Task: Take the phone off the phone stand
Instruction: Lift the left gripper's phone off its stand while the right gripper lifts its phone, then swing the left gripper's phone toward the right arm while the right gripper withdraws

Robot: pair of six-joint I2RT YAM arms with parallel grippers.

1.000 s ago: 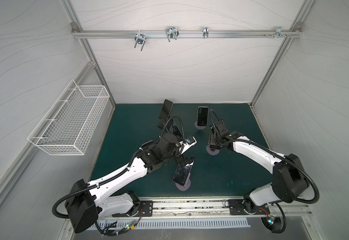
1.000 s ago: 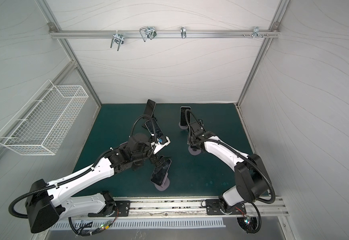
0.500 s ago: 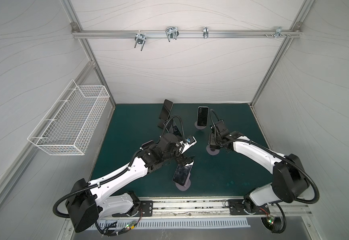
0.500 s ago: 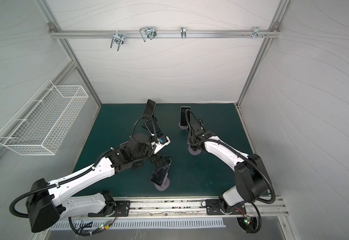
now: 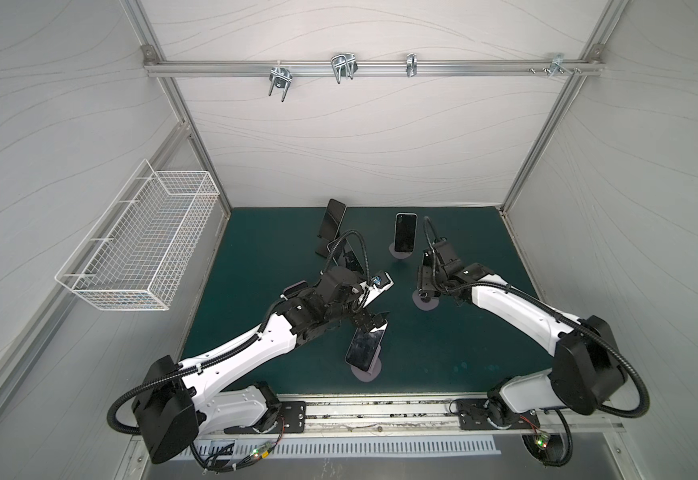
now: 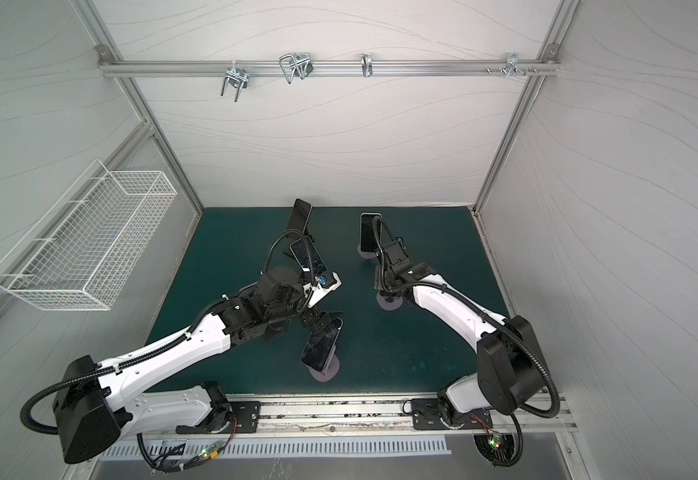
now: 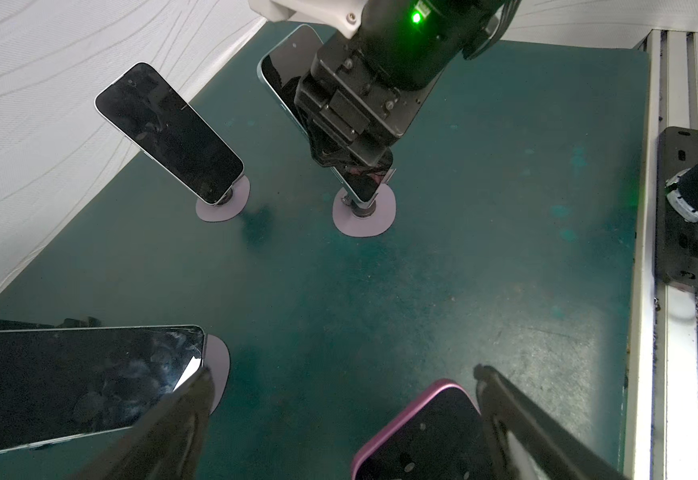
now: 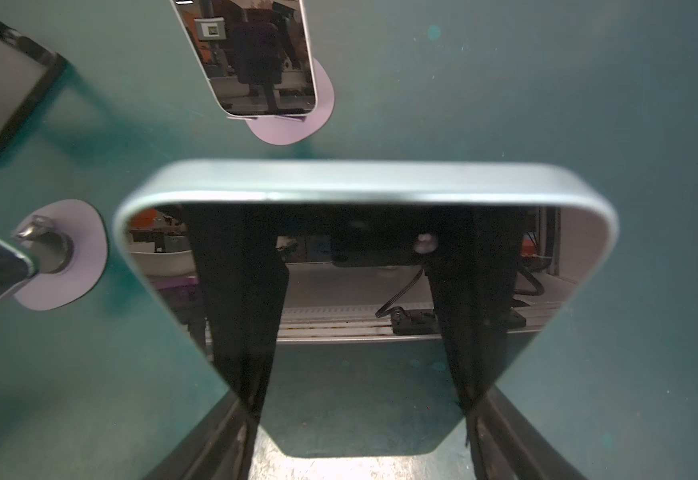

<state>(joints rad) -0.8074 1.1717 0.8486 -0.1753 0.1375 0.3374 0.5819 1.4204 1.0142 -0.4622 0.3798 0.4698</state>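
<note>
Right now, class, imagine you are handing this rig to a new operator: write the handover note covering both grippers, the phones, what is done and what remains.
Right gripper: shut on the light-blue phone, which sits on its stand.
Left gripper: open, astride the top end of the purple-edged phone, not gripping.
Done: right grip made; phone not yet lifted.
Left to do: lift the light-blue phone clear of its stand, probably upward along its tilt; after that, likely the purple-edged phone.
</note>
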